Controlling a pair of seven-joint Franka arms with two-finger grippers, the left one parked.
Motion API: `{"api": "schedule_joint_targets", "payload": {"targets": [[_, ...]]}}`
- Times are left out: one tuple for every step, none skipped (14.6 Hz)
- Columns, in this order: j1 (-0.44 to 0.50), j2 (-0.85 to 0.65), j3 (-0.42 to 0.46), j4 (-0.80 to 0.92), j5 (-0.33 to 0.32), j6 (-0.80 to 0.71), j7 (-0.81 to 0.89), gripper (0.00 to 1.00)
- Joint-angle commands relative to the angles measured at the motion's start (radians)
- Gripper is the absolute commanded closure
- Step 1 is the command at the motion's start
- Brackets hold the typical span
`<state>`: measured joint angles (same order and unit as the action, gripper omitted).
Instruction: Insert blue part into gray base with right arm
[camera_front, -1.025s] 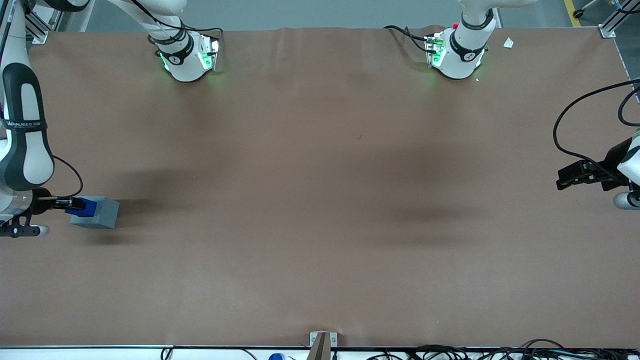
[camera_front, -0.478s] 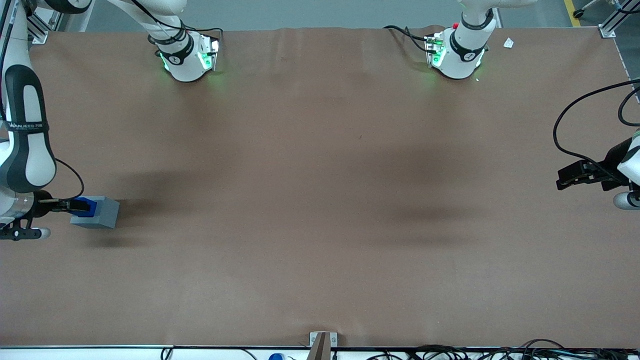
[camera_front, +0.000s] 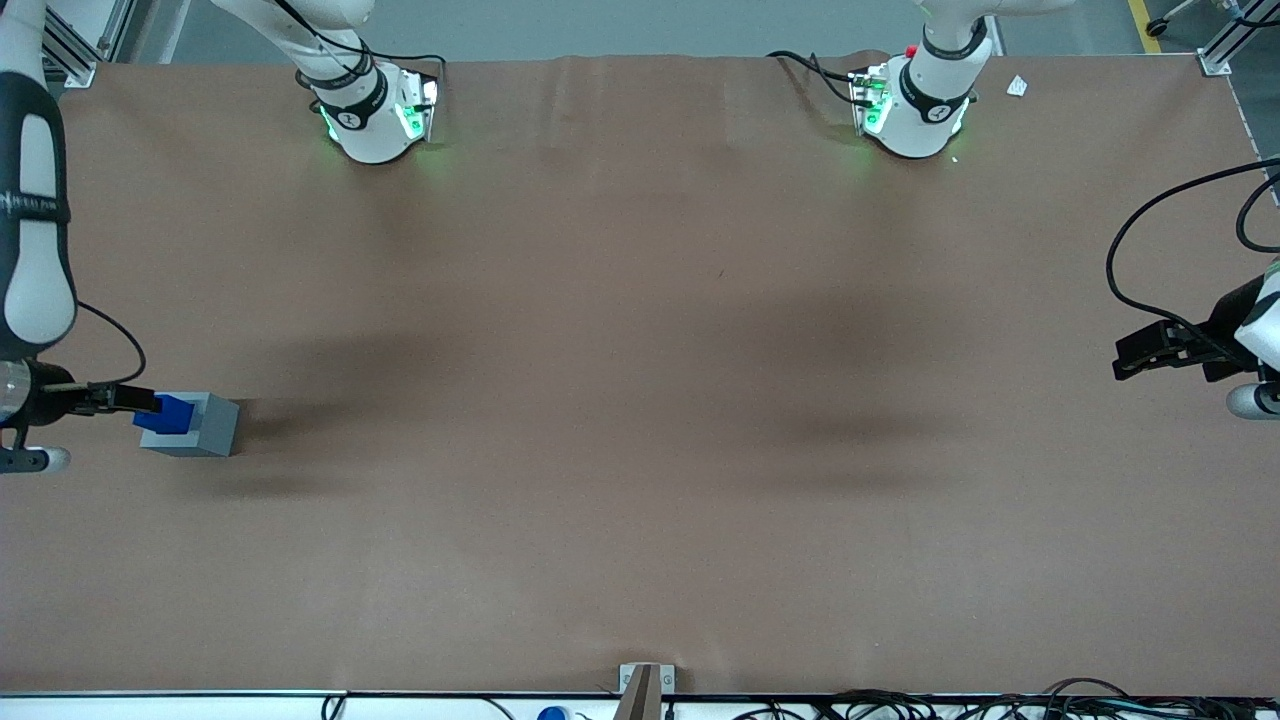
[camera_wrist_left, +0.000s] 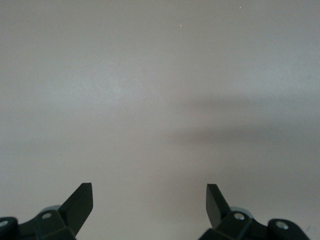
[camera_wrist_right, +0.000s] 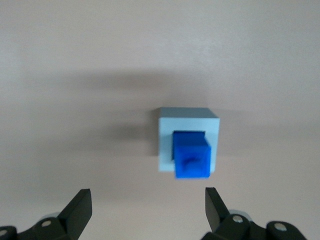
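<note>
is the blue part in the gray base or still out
In: the blue part sits in the recess of the gray base, sticking up above it. The gripper hangs above, jaws open and off it.

A robotics lab, apparently: two white arm bases (camera_front: 375, 115) bolted at twelve o'clock on a brown-covered table (camera_front: 640, 420), aluminium framing (camera_front: 75, 55), cables (camera_front: 900, 705) at six o'clock.

Even, diffuse light fell from overhead on the brown table (camera_front: 640, 400), with broad soft shadows across it. Green lamps glowed at the arm bases (camera_front: 375, 115). In the right wrist view the blue part (camera_wrist_right: 191, 155) and gray base (camera_wrist_right: 189, 122) looked soft and slightly blurred above the spread-fingered gripper (camera_wrist_right: 149, 212).
</note>
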<state>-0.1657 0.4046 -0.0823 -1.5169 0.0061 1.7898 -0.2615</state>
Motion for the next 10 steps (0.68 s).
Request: {"api": "schedule_joint_targets", "payload": {"targets": [[0.072, -0.136, -0.001, -0.031, -0.003, -0.061, 0.065, 0.00], [0.093, -0.165, -0.002, -0.031, -0.003, -0.072, 0.074, 0.00], [0.107, -0.191, -0.001, -0.031, -0.002, -0.084, 0.076, 0.00], [0.121, -0.220, 0.001, -0.029, -0.002, -0.096, 0.076, 0.00], [0.132, -0.243, 0.001, -0.028, -0.002, -0.098, 0.076, 0.00], [0.143, -0.259, 0.002, -0.017, -0.002, -0.099, 0.076, 0.00], [0.155, -0.266, 0.001, 0.003, -0.002, -0.111, 0.077, 0.00], [0.163, -0.270, 0.002, 0.021, -0.002, -0.156, 0.097, 0.00], [0.169, -0.280, 0.003, 0.032, 0.000, -0.182, 0.128, 0.00], [0.175, -0.300, 0.003, 0.032, 0.005, -0.191, 0.152, 0.00]]}}
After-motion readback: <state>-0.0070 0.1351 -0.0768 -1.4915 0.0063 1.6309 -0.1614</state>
